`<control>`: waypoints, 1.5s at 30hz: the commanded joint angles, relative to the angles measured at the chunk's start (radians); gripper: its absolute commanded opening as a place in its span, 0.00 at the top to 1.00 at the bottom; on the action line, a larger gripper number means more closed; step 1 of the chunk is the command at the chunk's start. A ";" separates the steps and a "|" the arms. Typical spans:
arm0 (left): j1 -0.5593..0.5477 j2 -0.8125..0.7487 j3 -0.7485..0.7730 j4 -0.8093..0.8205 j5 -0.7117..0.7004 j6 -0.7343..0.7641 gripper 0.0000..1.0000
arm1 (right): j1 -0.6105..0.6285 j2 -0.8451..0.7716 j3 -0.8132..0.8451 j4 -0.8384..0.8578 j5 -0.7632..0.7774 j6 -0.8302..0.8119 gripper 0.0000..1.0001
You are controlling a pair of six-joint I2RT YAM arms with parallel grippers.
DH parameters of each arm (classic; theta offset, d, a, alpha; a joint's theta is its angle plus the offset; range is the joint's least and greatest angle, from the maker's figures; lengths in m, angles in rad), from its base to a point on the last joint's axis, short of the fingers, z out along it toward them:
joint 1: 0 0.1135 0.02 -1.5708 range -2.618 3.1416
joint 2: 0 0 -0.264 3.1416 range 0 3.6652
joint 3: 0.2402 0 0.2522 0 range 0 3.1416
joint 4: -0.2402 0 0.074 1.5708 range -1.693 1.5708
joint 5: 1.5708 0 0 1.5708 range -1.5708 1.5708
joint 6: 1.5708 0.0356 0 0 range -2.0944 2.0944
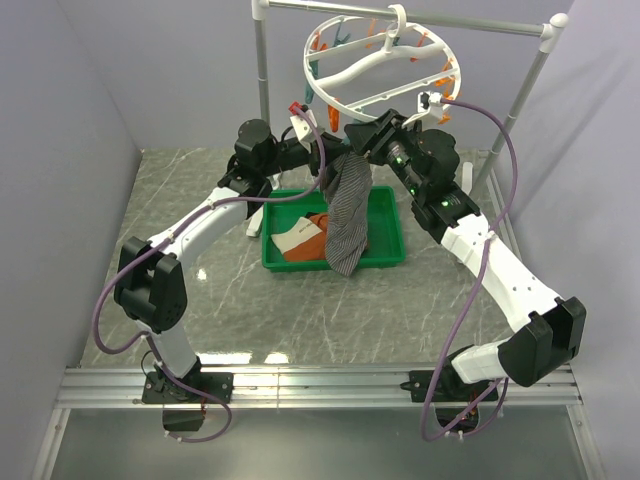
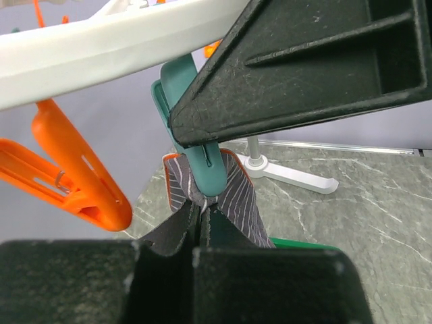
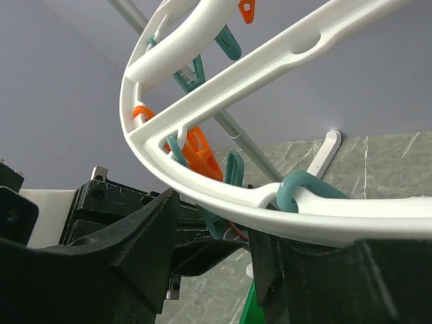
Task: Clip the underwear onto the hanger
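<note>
Two end effectors meet at the rim of the large white plastic ring hanger (image 1: 316,95): my left end effector (image 2: 200,219) is clamped on the grey striped cloth underwear (image 1: 346,215) hanging under a teal plastic clothespin (image 2: 202,158); my right end effector (image 3: 216,236) stands apart beside it.

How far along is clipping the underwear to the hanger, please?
Done: the underwear is up at the hanger, hanging over the green tray. In hand: the left fingers pinch its edge under a teal clothespin; the right fingers stand apart at the rim. Left: confirm the pin grips, release.
</note>
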 commanded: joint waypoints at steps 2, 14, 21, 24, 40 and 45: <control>-0.008 -0.002 0.058 0.065 0.006 -0.016 1.00 | -0.001 -0.004 0.022 0.030 -0.016 -0.005 0.47; 0.010 -0.022 0.049 0.019 0.003 -0.023 0.87 | -0.004 -0.042 -0.003 -0.007 -0.025 -0.027 0.14; 0.039 -0.035 0.041 -0.003 0.004 -0.023 0.77 | -0.004 -0.088 -0.053 -0.019 -0.066 -0.044 0.06; 0.052 -0.036 0.044 -0.012 0.011 -0.028 0.63 | -0.005 -0.100 -0.072 -0.027 -0.095 -0.044 0.03; 0.137 -0.010 0.092 -0.018 -0.009 -0.177 0.47 | -0.004 -0.283 -0.202 -0.100 -0.214 -0.180 0.00; 0.193 0.037 0.162 -0.046 0.000 -0.241 0.44 | -0.008 -0.362 -0.283 -0.131 -0.174 -0.194 0.00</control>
